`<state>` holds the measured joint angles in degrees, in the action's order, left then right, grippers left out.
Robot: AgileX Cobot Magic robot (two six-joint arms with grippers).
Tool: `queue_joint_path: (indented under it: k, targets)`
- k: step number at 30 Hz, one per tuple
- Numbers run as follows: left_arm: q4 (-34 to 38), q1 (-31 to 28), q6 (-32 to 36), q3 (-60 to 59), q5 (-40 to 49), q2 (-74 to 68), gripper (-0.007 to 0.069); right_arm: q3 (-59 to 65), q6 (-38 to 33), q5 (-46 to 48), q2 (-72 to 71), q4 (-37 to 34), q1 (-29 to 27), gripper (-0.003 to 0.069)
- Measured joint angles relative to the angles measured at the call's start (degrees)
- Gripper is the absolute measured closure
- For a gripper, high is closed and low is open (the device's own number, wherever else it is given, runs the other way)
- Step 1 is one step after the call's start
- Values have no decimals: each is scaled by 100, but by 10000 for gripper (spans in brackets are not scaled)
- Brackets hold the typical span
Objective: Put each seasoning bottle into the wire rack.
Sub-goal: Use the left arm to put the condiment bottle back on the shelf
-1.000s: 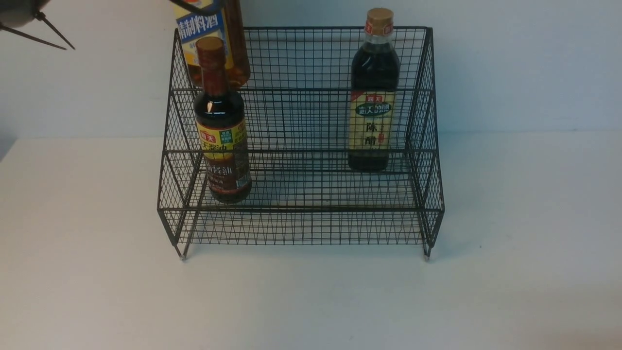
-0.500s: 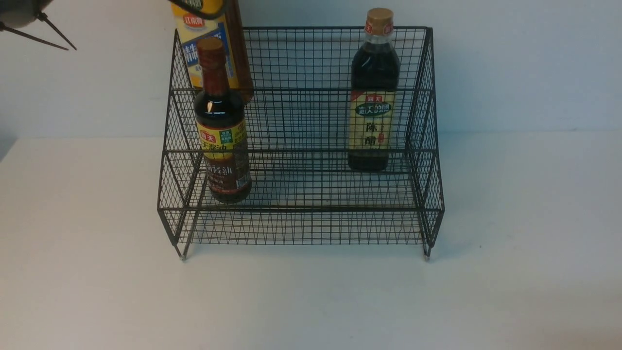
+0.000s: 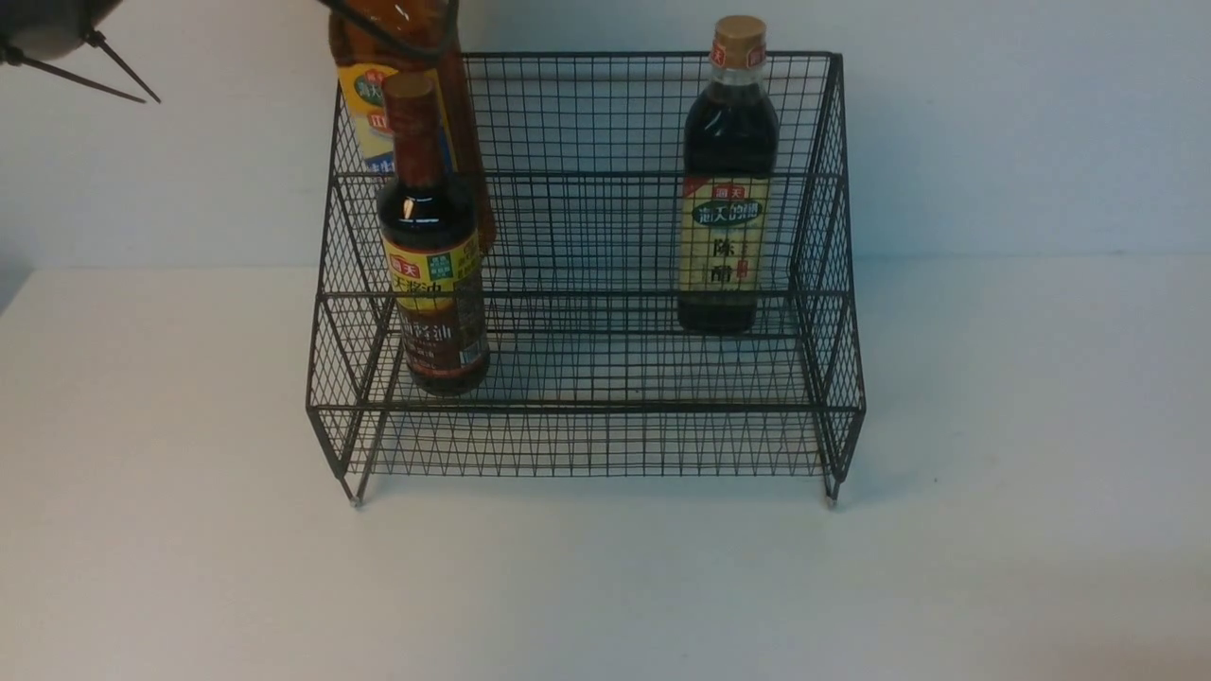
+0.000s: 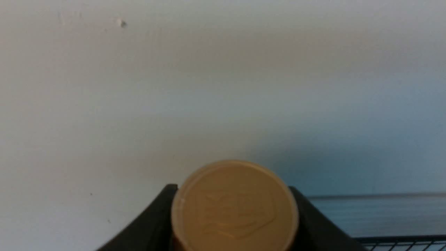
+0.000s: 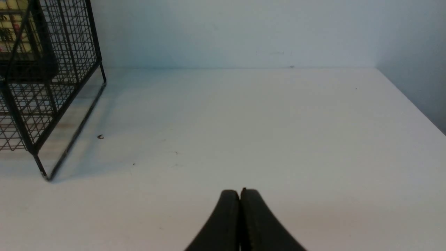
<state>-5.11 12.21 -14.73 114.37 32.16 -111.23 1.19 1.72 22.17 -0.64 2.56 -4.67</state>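
The black wire rack [image 3: 587,274] stands on the white counter [image 3: 605,577], near the back wall. Two bottles are already in it, both upright: the red-necked bottle [image 3: 430,246] on the lower front tier at the left end, and the squarish bottle [image 3: 727,180] with the tan cap on the upper rear tier toward the right.

The amber bottle [image 3: 445,123] is at the rack's rear left corner, right behind the red-necked one — its lower part is hidden, so whether it rests on the upper tier cannot be told. The left end effector [image 4: 233,223] is clamped on it just under the cap [image 4: 234,205], a dark finger [image 4: 146,223] on each side.

The right end effector [image 5: 240,195] hangs low over bare counter to the right of the rack, its fingers pressed together and holding nothing.
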Motion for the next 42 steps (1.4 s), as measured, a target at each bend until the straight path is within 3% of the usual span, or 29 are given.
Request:
queue_joint_path:
  k: [10, 29, 32, 39, 42]
  targets:
    - [341, 0, 6, 0, 460, -315, 309, 0, 0, 0, 0, 0, 0, 673]
    - [450, 0, 68, 11, 498, -321, 310, 0, 0, 0, 0, 0, 0, 673]
    - [511, 0, 68, 28, 457, -321, 276, 0, 0, 0, 0, 0, 0, 673]
    - [576, 4, 68, 111, 298, -283, 111, 0, 0, 0, 0, 0, 0, 673]
    - [576, 4, 68, 111, 298, -283, 91, 0, 0, 0, 0, 0, 0, 673]
